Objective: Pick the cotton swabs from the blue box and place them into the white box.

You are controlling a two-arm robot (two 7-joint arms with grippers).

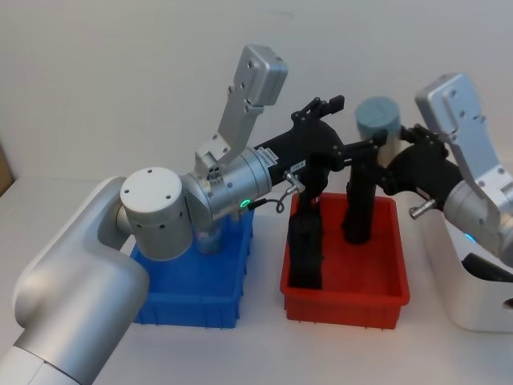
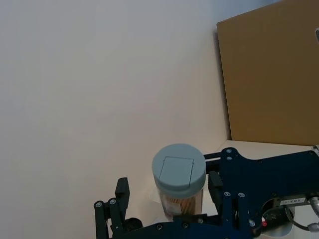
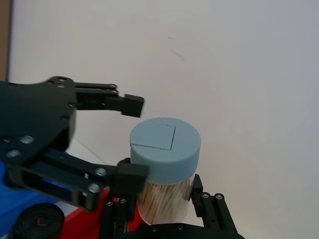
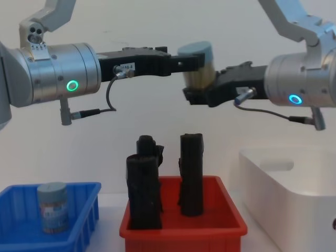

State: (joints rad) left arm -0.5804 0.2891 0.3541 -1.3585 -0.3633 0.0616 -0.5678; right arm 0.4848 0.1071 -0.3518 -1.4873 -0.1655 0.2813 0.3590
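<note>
Chest view: high above the red plastic bin, a clear grey-lidded tub of cotton swabs is held up, right gripper clamped on it, left gripper spread beside its lid. Next, likely, the carry to the white plastic box.

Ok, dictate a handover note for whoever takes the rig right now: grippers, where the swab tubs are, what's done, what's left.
Left gripper: open, fingers either side of the held tub's lid, high over the red bin.
Right gripper: shut on the held tub, gripping its lower body.
Second tub: upright in the blue box.
Done: one tub lifted out and held by the right gripper alone.
Left: carry it to the white box, then fetch the second tub.
</note>
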